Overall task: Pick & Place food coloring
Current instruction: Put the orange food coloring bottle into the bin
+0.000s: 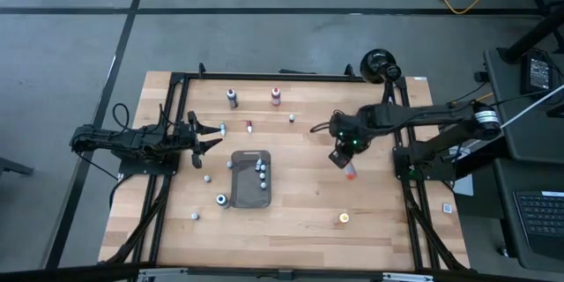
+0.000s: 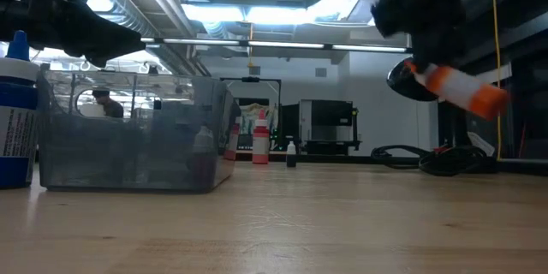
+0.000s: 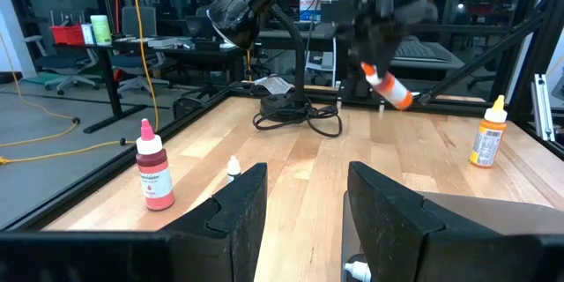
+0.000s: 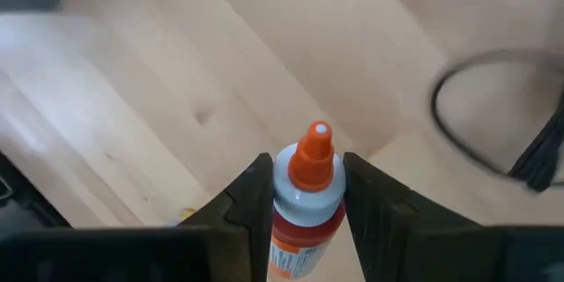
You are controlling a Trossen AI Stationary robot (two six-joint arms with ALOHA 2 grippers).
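wooden table (image 1: 300, 203), tray (image 1: 250, 196), scattered bottles (image 1: 232, 98).

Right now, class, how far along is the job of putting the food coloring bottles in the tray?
Done: a few bottles lie in the tray. In hand: the right gripper holds an orange-capped bottle above the table. Left: the red bottle, dark bottle, yellow bottle and several small ones stand outside. The left gripper waits open near the left edge.

bottle labels: nothing is reading clearly
signs and screens: nothing legible is showing
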